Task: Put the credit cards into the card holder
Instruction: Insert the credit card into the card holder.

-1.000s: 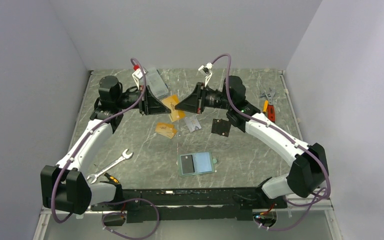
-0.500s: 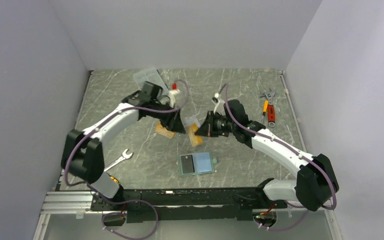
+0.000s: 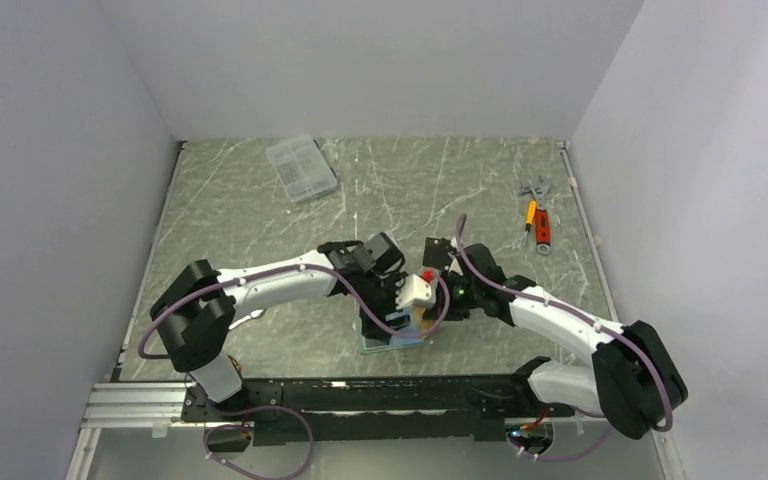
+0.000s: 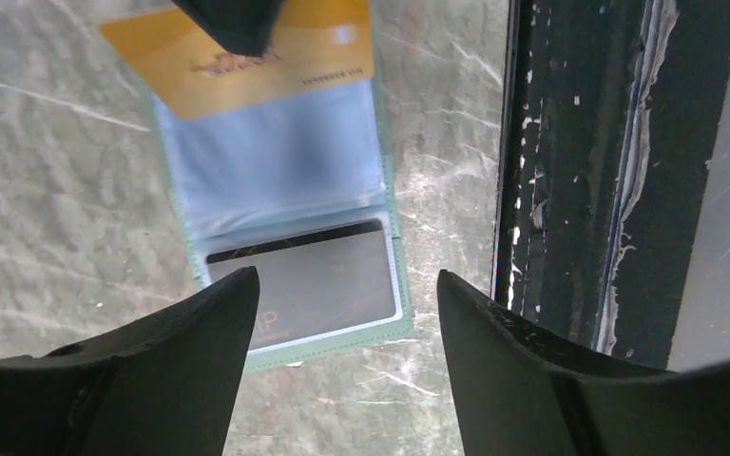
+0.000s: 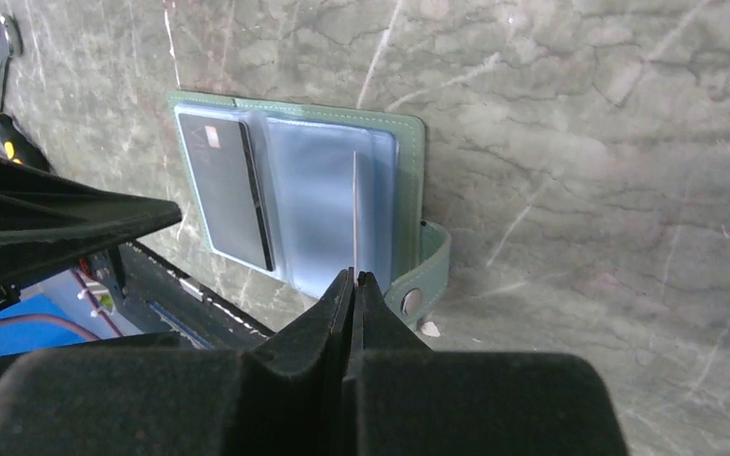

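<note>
While my right gripper (image 5: 354, 277) clamps the orange-gold plastic card (image 5: 355, 204) mid-frame, left gripper (image 4: 342, 280) agape, tilt could miss the pocket of the grey-green folding wallet (image 5: 411, 161).

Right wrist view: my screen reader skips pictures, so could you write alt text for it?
The right claw, shut, holds a card edge-on over the open wallet's blue pocket. A dark card sits in the other pocket.

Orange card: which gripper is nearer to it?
Right. The right gripper is shut on the orange card, holding it over the wallet. The left gripper hangs open above the wallet's other half, clear of the card.
</note>
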You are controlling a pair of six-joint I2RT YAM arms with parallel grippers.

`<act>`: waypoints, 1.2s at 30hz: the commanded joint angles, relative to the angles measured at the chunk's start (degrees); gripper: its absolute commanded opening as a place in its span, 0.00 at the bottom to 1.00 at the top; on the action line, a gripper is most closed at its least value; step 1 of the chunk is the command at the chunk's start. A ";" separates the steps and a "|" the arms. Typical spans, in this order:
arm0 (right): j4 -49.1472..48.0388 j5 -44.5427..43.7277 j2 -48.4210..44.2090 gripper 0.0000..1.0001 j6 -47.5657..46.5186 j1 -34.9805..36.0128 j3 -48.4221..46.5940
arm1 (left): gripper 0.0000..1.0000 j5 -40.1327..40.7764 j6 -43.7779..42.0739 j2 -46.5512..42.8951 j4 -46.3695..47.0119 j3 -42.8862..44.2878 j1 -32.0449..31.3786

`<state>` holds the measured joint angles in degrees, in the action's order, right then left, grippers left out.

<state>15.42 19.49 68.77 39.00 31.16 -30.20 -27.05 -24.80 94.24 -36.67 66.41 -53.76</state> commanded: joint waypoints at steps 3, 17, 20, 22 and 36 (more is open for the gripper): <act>-0.12 -4.67 -6.25 0.00 3.34 -0.38 3.91 | 0.79 8.64 -7.26 -0.43 5.52 -6.31 -7.28; -0.36 -7.54 -15.77 0.00 10.18 -0.33 9.05 | 0.71 23.03 -11.69 -1.04 16.47 -13.96 -8.86; -1.09 -6.83 -15.30 0.00 10.28 -0.30 8.36 | 0.67 18.35 -9.73 -1.47 12.21 -11.22 -6.66; -1.37 -6.62 -15.31 0.00 10.15 -0.27 7.62 | 0.68 12.52 -8.78 -3.55 8.87 -9.36 -5.53; -3.39 -0.93 -13.60 0.00 9.20 -0.32 6.46 | 0.64 0.75 -4.99 -6.00 1.05 -1.19 7.26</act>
<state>14.59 15.68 54.00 48.03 31.05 -23.53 -28.18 -30.81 86.83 -35.75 66.57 -47.09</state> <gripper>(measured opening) 0.009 0.663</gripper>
